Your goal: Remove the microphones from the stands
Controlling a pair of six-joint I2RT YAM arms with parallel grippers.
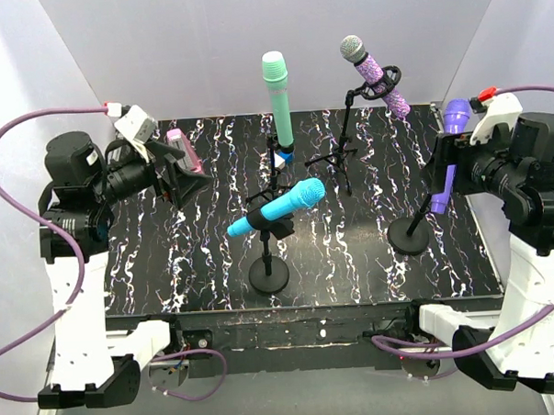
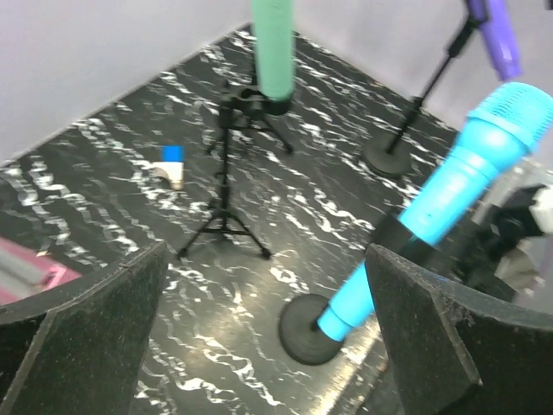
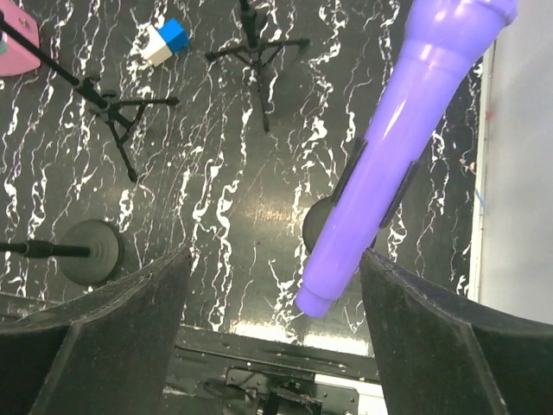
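So the right gripper (image 3: 275,255) is up at the purple microphone (image 3: 406,147), which sits tilted in the clip (image 3: 350,173) of its stand (image 1: 412,236) on the right side of the table (image 1: 353,259). In the right wrist view the fingers (image 3: 432,328) are spread wide, one on each side of the mic's lower end. The mic sits in the gap closer to the right-hand pad, and I can see table on both sides of it, so nothing is pinching it. The mic's head leans up and away toward the top right of that view, and the round stand base shows just behind the handle.

The left gripper (image 2: 266,252) is over on the left side of the table with its fingers spread all the way and nothing in them. Its camera looks past the pads at the cyan microphone (image 2: 449,190), angled on its own stand near the middle and well apart from the fingertips. The green microphone (image 2: 274,47) stands upright on a tripod further back, and a glittery purple mic (image 1: 372,72) is on another tripod at the back right
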